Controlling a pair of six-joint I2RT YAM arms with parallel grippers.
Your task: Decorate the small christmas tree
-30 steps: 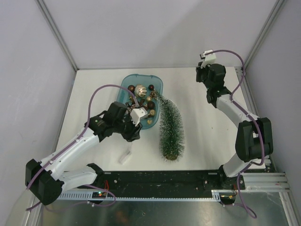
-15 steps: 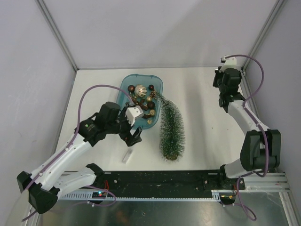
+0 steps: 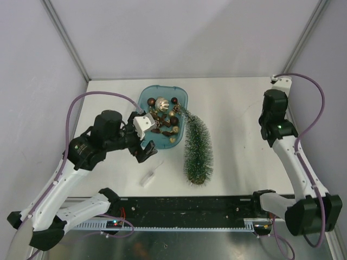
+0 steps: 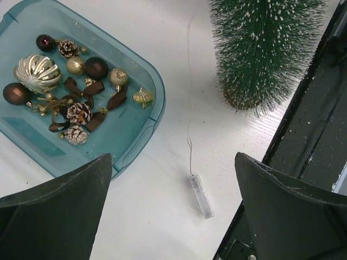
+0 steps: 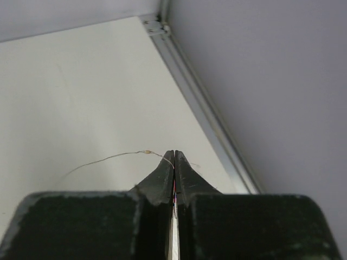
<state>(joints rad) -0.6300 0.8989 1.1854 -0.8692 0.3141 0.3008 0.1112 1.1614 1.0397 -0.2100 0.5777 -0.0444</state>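
Observation:
The small christmas tree [image 3: 198, 149] lies on its side on the white table, tip at the teal tray [image 3: 162, 87] and base toward me. It also shows in the left wrist view [image 4: 260, 49]. The tray [image 4: 154, 103] holds gold and brown baubles and pinecones. A small clear battery pack [image 3: 147, 178] lies left of the tree's base, with a thin wire [image 4: 189, 108] leading from it [image 4: 201, 196]. My left gripper [image 3: 145, 142] hangs open and empty above it [image 4: 173, 162]. My right gripper [image 3: 271, 105], near the back right corner, is shut [image 5: 174, 154] on the thin wire [image 5: 108, 158].
Grey walls stand on three sides, with a metal frame rail [image 5: 206, 114] along the right table edge. A black rail [image 3: 190, 208] runs along the near edge by the arm bases [image 4: 320, 135].
My right gripper has moved right toward the back right corner, still shut on the wire. My left arm has risen. The battery pack has shifted slightly.

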